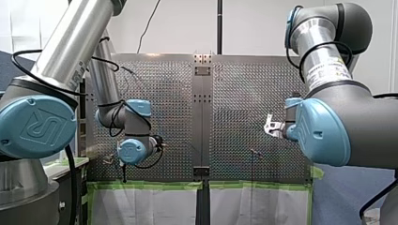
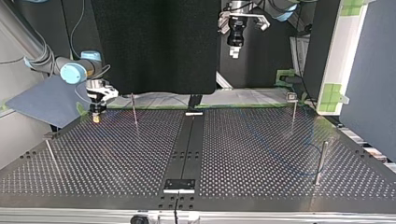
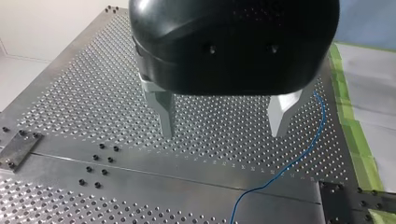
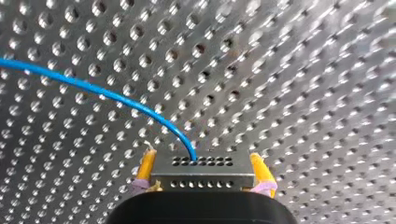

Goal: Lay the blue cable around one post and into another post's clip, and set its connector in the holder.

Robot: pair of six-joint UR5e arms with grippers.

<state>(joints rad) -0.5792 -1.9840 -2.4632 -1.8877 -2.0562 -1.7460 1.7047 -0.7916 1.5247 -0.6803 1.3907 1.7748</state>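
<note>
My right claw [image 4: 202, 158] has its yellow-padded fingers [image 4: 145, 165] pinching the connector [image 4: 201, 173], a little metal block with rows of holes; it sits right down at the perforated tabletop [image 4: 299, 70]. The blue cable [image 4: 107, 95] leaves the connector's top face and arcs away over the holes. From the top view that same claw [image 2: 96, 116] is at the tabletop's far edge on the view's left, tip touching or nearly touching the surface (can't tell which from there).

My left claw [image 3: 223, 133] is a different story; its metal fingers [image 3: 164, 114] are spread wide with nothing between them, hanging above the tabletop. The cable lies loose on the plate beside and under it, running along near the green tape [image 3: 359, 140] at the edge, then curving in across the smooth centre strip [image 3: 154, 170]. In the top view this claw [image 2: 235, 51] hangs high over the far edge, well apart from the other one.

Thin posts stand on the tabletop; one near the right claw [image 2: 134, 112], one across at the view's right with a small block on top [image 2: 293, 116], and another nearer the camera [image 2: 321, 163]. The cable isn't touching any of them as far as I can see.
</note>
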